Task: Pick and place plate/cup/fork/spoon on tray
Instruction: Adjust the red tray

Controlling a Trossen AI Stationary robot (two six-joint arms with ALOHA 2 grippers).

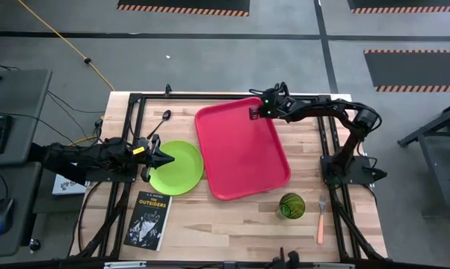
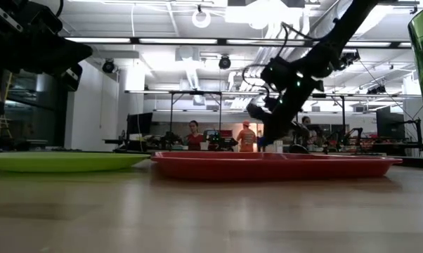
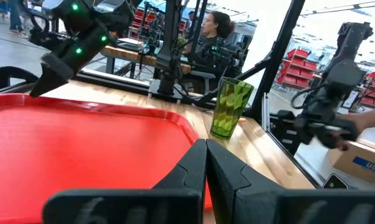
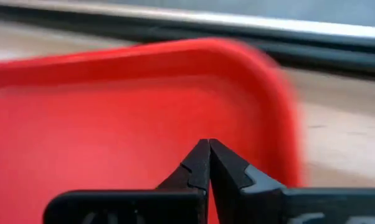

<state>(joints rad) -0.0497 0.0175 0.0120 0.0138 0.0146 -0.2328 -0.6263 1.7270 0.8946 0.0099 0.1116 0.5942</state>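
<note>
Right claw, fingers pressed together and holding nothing, above the far rim of the tray. Left claw, likewise pressed together and empty, over the plate, which lies just left of the tray. Spoon beyond the plate. Cup and fork near the tray's right front corner. A book lies on the counter in front of the plate.
</note>
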